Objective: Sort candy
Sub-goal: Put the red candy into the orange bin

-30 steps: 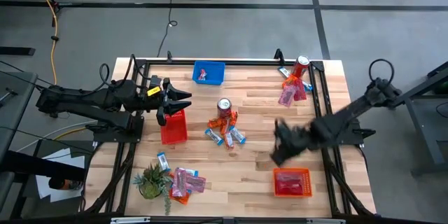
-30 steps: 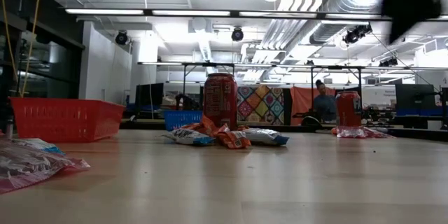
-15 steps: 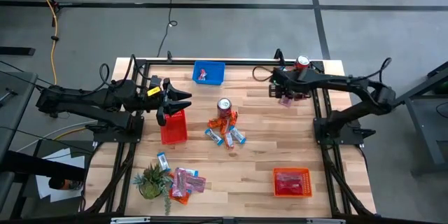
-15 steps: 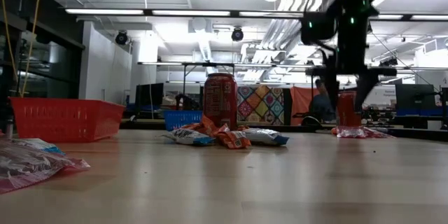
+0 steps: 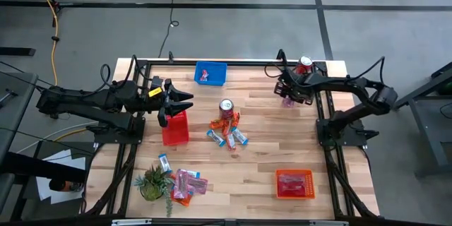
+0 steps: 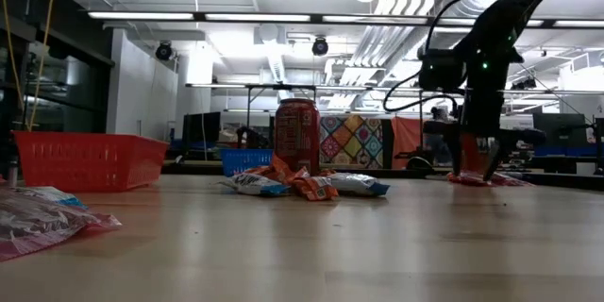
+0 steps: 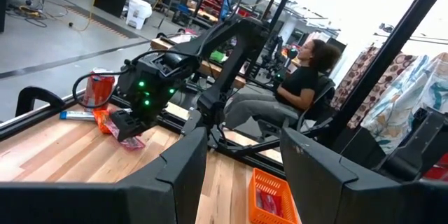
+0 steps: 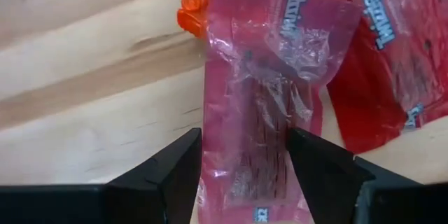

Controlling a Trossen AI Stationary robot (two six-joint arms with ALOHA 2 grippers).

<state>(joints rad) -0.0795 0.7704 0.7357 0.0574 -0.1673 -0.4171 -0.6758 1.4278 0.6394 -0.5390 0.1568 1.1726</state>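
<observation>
Candy lies in three clusters on the table (image 5: 254,169). Nearest, pink and orange packets (image 5: 185,182) sit beside a small plant (image 5: 152,183); a mixed heap (image 5: 227,133) rests against the middle can (image 5: 226,107). At the far right corner, the right gripper (image 5: 288,93) straddles a pink-red packet (image 8: 262,105), fingers (image 8: 168,171) apart on either side. The left gripper (image 5: 175,104) hovers open above the red basket (image 5: 175,128).

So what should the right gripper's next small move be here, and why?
Probably close on the pink-red packet: the right gripper sits low over the far-right candy pile, its open fingers straddling that packet, not yet pinching it.
</observation>
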